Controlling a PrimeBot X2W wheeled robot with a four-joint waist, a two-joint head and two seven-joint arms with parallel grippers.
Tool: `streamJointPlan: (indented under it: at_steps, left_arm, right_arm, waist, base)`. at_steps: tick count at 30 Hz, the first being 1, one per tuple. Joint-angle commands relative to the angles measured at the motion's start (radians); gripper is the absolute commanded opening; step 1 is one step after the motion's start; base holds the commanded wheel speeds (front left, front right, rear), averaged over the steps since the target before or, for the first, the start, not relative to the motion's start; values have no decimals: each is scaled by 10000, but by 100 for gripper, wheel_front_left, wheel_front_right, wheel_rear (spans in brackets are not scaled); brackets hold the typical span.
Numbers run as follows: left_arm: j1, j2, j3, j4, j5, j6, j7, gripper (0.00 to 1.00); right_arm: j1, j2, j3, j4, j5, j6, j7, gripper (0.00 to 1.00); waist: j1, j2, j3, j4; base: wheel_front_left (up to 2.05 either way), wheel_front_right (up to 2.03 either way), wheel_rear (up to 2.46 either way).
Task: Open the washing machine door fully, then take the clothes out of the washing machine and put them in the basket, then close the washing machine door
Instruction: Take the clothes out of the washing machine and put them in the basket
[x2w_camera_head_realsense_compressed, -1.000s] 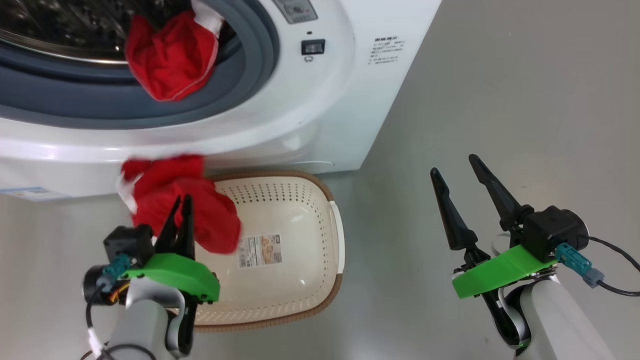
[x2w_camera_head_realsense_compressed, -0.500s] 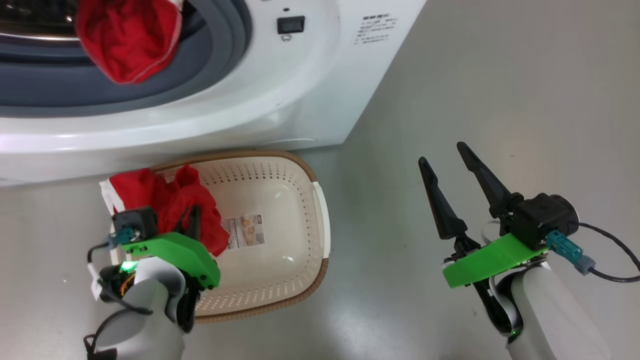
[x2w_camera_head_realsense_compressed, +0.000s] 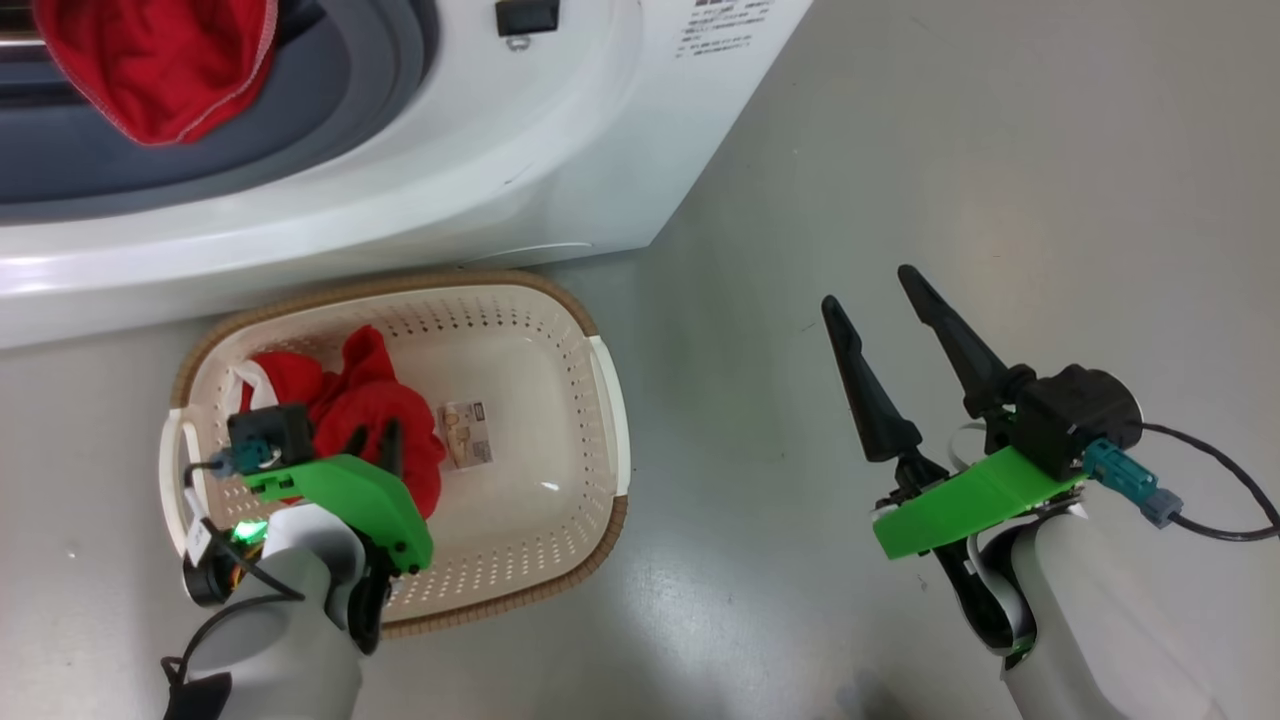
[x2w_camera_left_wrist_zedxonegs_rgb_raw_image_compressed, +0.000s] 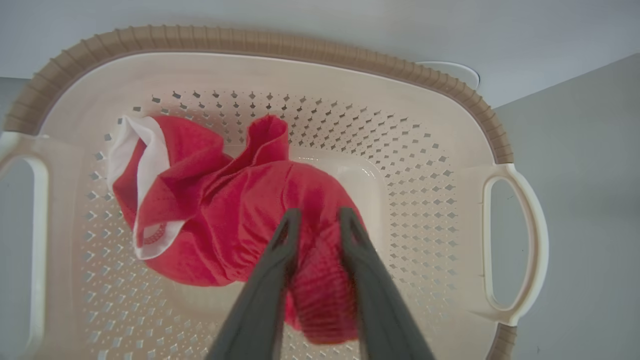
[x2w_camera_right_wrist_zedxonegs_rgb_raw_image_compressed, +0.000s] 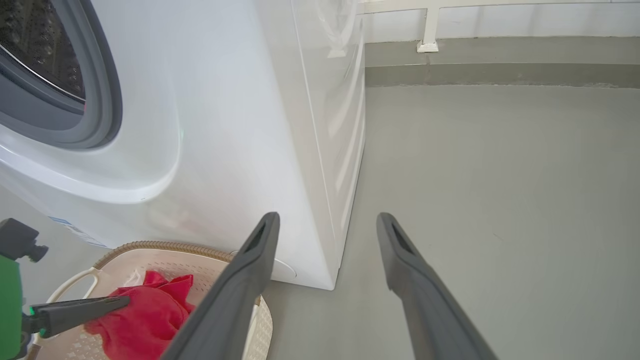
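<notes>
Now clothes (x2w_camera_left_wrist_zedxonegs_rgb_raw_image_compressed: 225, 225) down in the basket (x2w_camera_left_wrist_zedxonegs_rgb_raw_image_compressed: 435, 165), left claw (x2w_camera_left_wrist_zedxonegs_rgb_raw_image_compressed: 318, 212) newly ajar around them, right claw (x2w_camera_head_realsense_compressed: 868, 287) spread.

Grey floor (x2w_camera_head_realsense_compressed: 950, 150) with white washing machine (x2w_camera_head_realsense_compressed: 560, 150) and cream basket (x2w_camera_head_realsense_compressed: 450, 278) just beside it.

Washing machine (x2w_camera_head_realsense_compressed: 560, 170): white front-loader, mouth uncovered, grey rubber ring (x2w_camera_head_realsense_compressed: 340, 110) exposed. Steel drum (x2w_camera_right_wrist_zedxonegs_rgb_raw_image_compressed: 45, 45) seen inside ring.
Red garment (x2w_camera_head_realsense_compressed: 150, 70): white-stitched hem, draped out of drum over ring.
Basket (x2w_camera_head_realsense_compressed: 530, 530): cream, perforated, brown woven-look rim, white side handles. Upright on floor (x2w_camera_head_realsense_compressed: 900, 150), just in front of machine. Paper label (x2w_camera_head_realsense_compressed: 465, 433) on bottom.
Second red garment (x2w_camera_head_realsense_compressed: 375, 425): white panel at one edge, crumpled in basket's left half, resting on bottom, just beside label.
</notes>
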Motion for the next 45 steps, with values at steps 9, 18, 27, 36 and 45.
streamJointPlan:
  at_steps: [9,18,27,36,45]
  left_arm:
    - [40,253,4,-251,-52,-44,-626,100]
    - [1310,291,572,-3100,566,105,-709,100]
    - [2910,276,1342,-5757,1580,325,-711,100]
    - [4164,253,1725,-7969,2034,213,-712,100]
    - [5062,250,1969,-9543,2503,315,-712,100]
  right_arm:
    - [96,37,-7,-12,-133,46,-63,100]
    - [326,47,-305,148,-324,46,-63,100]
    - [656,-37,-459,237,-490,46,-63,100]
    - [1056,-225,-722,98,-624,46,-63,100]
    - [1571,-206,-979,-311,-698,46,-63,100]
  waist:
    - [0,-1,-567,354]
    - [0,-1,-1433,720]
    - [0,-1,-2380,1082]
    - [0,-1,-3405,1297]
    - [0,-1,-4322,1374]
  base:
    - [0,0,0]
    - [0,0,0]
    - [0,0,0]
    - [0,0,0]
    - [0,0,0]
